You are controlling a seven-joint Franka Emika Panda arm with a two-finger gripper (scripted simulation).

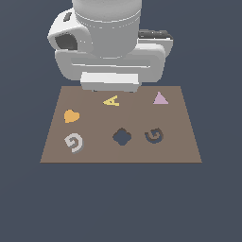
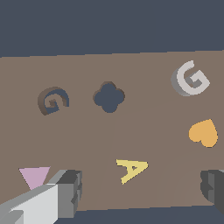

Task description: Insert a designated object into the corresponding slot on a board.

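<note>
**One arm, one board, one loose block, three flush shapes, two recesses**

One gripper [image 2: 142,190], seen from the wrist camera: two dark-tipped fingers [image 2: 70,189] set wide apart, with nothing between them and nothing touched. The yellow letter A [image 2: 130,169] shows on the surface beyond the gap. In the exterior view the bulky white arm [image 1: 108,42] hangs over the far edge of the board and hides the fingers.

One board [image 1: 120,153]: flat, brown, rectangular, lying on a dark blue-grey floor [image 1: 120,203].

One grey G block [image 1: 74,142]: light grey, thick, casting a visible side wall, lying flat on the board near the front corner on the exterior view's left. Nothing touches it. It sits just in front of the orange heart [image 1: 71,116].

One G-shaped recess [image 1: 154,135]: dark, sunk into the board, empty, on the exterior view's right in the same front row as the block and about its size. Block and recess are well apart.

One clover-shaped recess [image 1: 122,136]: dark, four-lobed, empty, between the grey block and the G recess.

One pink triangle [image 1: 160,98]: flat, near the far corner on the exterior view's right, with the yellow A in the same far row toward the middle.
</note>
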